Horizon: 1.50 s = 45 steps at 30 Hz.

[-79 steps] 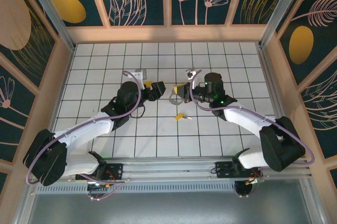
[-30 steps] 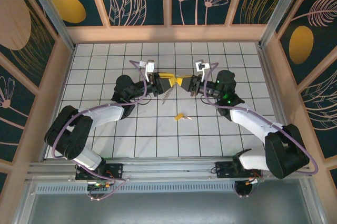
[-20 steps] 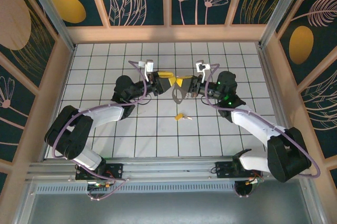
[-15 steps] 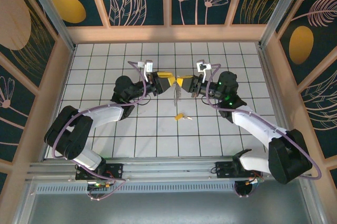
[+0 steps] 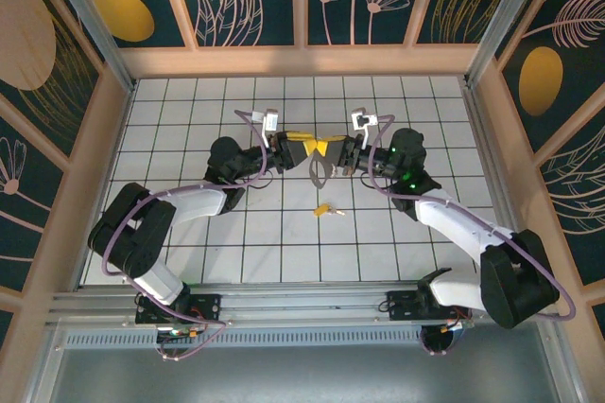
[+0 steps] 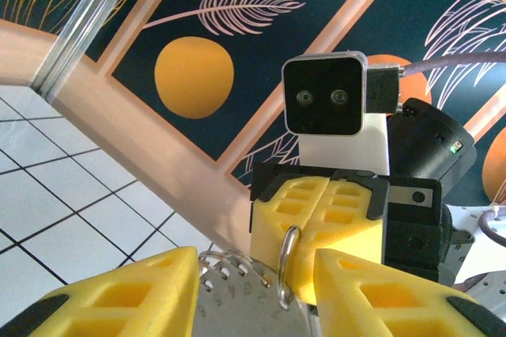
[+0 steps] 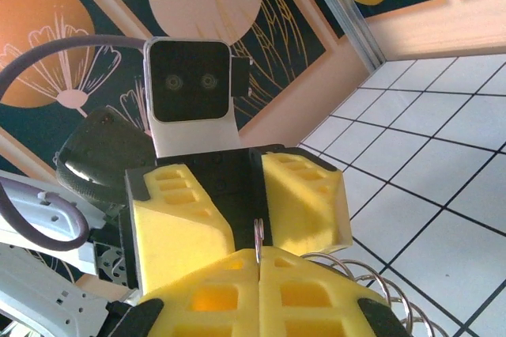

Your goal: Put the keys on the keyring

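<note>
Currently right gripper (image 5: pixel 333 148) pinched tight on the keyring (image 5: pixel 319 169), held above mid-table; left gripper (image 5: pixel 300 145) half-parted and empty, near the keyring. Yellow-headed key (image 5: pixel 323 209) lies loose on the table (image 5: pixel 189 233) nearby. Likely light, stiff, slick metal: take keys by the flat head.

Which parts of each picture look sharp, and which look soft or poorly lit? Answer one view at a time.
Top view: evenly lit and sharp across the tiled table, though the keyring is too small for detail. Left wrist view: its near yellow fingers are slightly soft, the facing right gripper crisp. Right wrist view: likewise, near fingers soft, the left gripper crisp.
</note>
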{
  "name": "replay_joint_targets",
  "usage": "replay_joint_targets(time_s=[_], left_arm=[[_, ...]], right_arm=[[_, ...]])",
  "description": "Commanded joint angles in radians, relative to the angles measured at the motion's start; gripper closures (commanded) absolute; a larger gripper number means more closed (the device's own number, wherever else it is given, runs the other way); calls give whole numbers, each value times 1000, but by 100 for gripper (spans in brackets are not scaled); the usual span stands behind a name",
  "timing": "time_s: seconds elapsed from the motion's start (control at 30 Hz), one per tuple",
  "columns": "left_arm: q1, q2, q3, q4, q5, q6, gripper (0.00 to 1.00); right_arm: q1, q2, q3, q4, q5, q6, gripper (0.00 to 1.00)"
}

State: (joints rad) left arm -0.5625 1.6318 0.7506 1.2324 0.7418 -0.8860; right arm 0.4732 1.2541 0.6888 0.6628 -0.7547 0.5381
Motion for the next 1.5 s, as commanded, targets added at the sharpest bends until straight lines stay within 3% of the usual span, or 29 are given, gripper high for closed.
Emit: replay_joint_targets(time_s=[0.0, 0.27, 0.77, 1.07, 1.23, 1.33, 1.37, 1.47], left_arm=[[-2, 10, 32, 81, 26, -18, 59], [-5, 14, 34, 87, 34, -18, 68], [-10, 3, -17, 79, 30, 4, 71], [-13, 11, -6, 78, 36, 8, 84], [-23, 14, 16, 45, 47, 30, 100], [-27, 11, 25, 21, 40, 49, 100], [-28, 8, 23, 19, 34, 51, 100], [-27, -17, 13, -12, 2, 87, 100]], right_arm=[[10, 17, 18, 67, -26, 11, 100], [9, 30, 14, 73, -22, 10, 100], [3, 15, 14, 67, -13, 8, 100], [4, 19, 12, 71, -21, 12, 100], [5, 27, 15, 73, -25, 13, 100], [1, 24, 17, 68, -25, 10, 100], [-5, 19, 16, 63, -25, 10, 92], [-54, -34, -11, 63, -23, 26, 56]])
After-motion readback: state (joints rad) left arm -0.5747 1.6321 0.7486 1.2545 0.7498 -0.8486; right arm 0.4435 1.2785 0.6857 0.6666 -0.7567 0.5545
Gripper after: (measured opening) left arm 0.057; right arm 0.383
